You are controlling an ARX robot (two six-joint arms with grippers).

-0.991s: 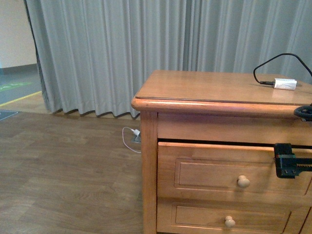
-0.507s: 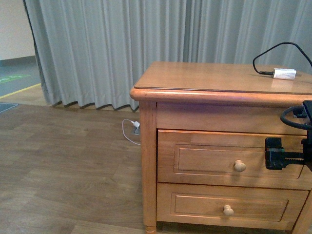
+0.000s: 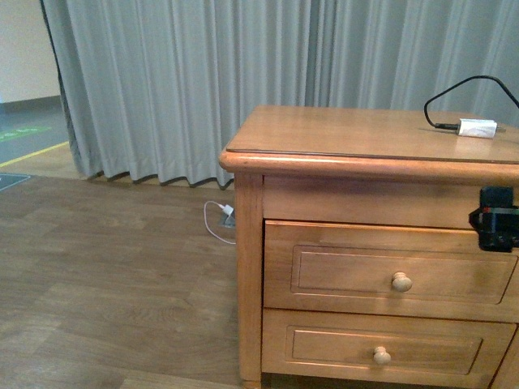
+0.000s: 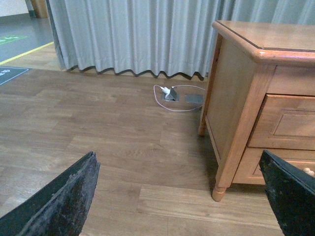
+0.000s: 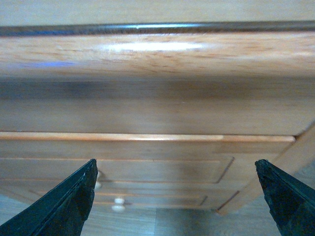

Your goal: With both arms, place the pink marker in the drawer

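The top drawer [image 3: 349, 271] of the honey-brown cabinet is shut, its round knob [image 3: 401, 282] facing me. The pink marker is not in view. My right gripper [image 3: 496, 219] shows at the right edge of the front view, in front of the cabinet's top rail. In the right wrist view the right gripper [image 5: 177, 204] is open and empty, facing the drawer front [image 5: 147, 157] just below the cabinet's top edge. My left gripper [image 4: 177, 206] is open and empty, high over the floor to the left of the cabinet; the drawer's left end [image 4: 290, 123] shows there.
A lower drawer [image 3: 381, 347] with its own knob is shut too. A small white box [image 3: 477, 127] with a black cable lies on the cabinet top [image 3: 340, 134]. A white plug and cable [image 3: 219, 220] lie on the wooden floor by grey curtains [image 3: 203, 81].
The top drawer, slightly open a second ago, is now shut. My right gripper has moved up and to the right, away from the drawer front.
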